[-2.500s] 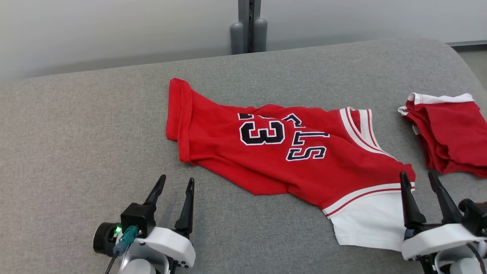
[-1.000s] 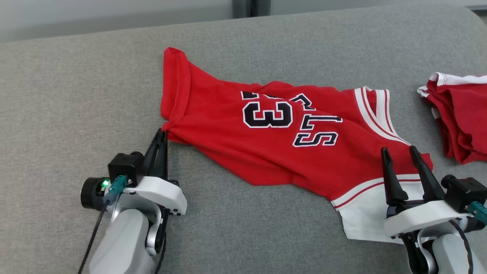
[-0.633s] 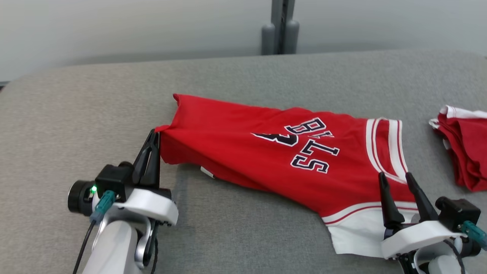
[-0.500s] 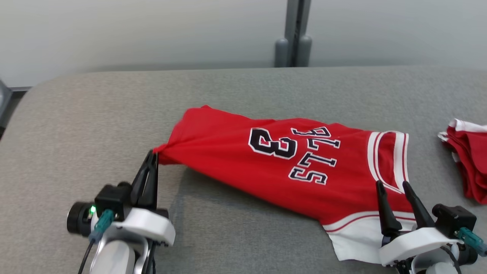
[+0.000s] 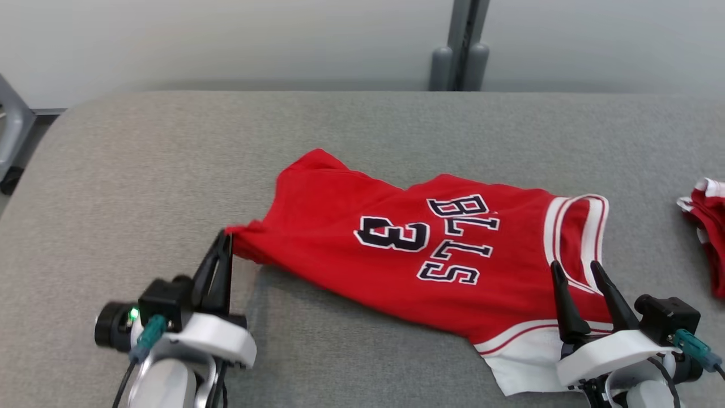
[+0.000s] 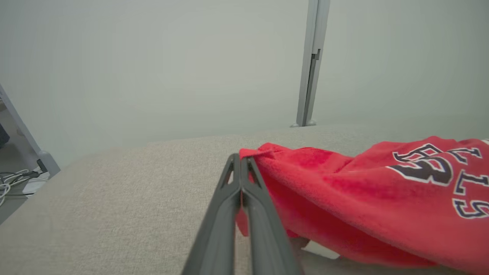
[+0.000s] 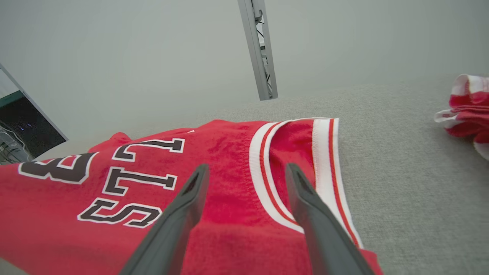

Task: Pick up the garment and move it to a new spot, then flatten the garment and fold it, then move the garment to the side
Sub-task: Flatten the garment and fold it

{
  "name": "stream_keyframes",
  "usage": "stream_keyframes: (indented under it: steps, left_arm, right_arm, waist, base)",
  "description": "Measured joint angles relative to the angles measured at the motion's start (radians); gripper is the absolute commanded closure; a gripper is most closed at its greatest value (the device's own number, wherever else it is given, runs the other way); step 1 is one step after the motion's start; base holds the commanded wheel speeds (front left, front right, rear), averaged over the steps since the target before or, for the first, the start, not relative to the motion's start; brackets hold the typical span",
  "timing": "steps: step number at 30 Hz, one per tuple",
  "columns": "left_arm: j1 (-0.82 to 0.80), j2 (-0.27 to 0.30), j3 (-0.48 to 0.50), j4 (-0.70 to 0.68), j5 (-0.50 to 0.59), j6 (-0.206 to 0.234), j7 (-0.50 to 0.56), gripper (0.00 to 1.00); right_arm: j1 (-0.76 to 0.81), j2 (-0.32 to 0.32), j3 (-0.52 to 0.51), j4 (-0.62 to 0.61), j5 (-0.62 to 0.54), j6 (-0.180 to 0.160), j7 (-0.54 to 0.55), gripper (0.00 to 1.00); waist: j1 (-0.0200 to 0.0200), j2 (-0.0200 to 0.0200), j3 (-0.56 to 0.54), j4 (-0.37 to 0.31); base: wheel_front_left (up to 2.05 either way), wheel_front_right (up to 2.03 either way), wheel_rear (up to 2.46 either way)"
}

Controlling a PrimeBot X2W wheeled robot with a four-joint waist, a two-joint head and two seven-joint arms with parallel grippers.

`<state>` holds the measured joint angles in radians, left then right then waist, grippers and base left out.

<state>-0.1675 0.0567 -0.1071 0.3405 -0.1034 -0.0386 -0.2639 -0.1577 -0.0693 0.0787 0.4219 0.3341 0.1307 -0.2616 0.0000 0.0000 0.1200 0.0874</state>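
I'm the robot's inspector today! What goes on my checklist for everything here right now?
Surface: grey padded table, soft-looking.
Job's things: red shirt, rumpled, number 3 facing up.
Clutter: pile of folded red clothes at the right edge, apart from the shirt.
Grippers: left gripper shut on the shirt's corner; right gripper open above the striped end, gripping nothing.
Cables: black cable at the left wrist; white cables on the floor.
Surroundings: grey wall, metal post.
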Motion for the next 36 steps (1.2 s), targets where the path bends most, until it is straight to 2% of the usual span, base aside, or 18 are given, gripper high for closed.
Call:
stream_keyframes:
  steps: [8,19,20,21,22,27,36]
  left_arm:
    - [-0.212,0.002,0.003,0.082,0.027,-0.014,0.000,1.00]
    - [-0.455,0.054,0.036,0.432,0.052,0.019,0.000,1.00]
    - [-0.466,0.054,0.041,0.455,0.050,0.024,0.000,0.62]
    - [-0.477,0.056,0.044,0.480,0.050,0.031,0.000,0.62]
    - [-0.485,0.054,0.053,0.500,0.044,0.039,0.000,0.00]
    - [-0.489,0.046,0.072,0.488,0.028,0.050,0.000,0.00]
    - [-0.345,0.013,0.113,0.358,-0.022,0.050,0.000,0.00]
  right_arm:
    - [-0.041,-0.009,0.007,0.000,0.003,0.000,0.000,0.00]
    - [-0.083,-0.009,0.030,-0.016,0.019,0.000,0.000,0.00]
    - [-0.086,-0.010,0.031,-0.017,0.019,0.000,0.000,0.00]
    - [-0.089,-0.009,0.032,-0.016,0.019,0.000,0.000,0.00]
    - [-0.092,-0.008,0.033,-0.016,0.019,0.000,0.000,0.00]
    - [-0.099,-0.008,0.026,-0.016,0.019,0.000,0.000,0.00]
    - [-0.079,-0.005,0.027,-0.007,0.021,0.000,0.000,0.00]
  waist:
    - [0.0000,0.0000,0.077,-0.089]
    - [0.0000,0.0000,0.183,-0.197]
    - [0.0000,0.0000,0.192,-0.203]
    - [0.0000,0.0000,0.200,-0.207]
    - [0.0000,0.0000,0.206,-0.211]
    - [0.0000,0.0000,0.204,-0.206]
    - [0.0000,0.0000,0.146,-0.152]
  base:
    - [0.00,0.00,0.00]
    - [0.00,0.00,0.00]
    - [0.00,0.00,0.00]
    - [0.00,0.00,0.00]
    - [0.00,0.00,0.00]
    - [0.00,0.00,0.00]
    - [0.00,0.00,0.00]
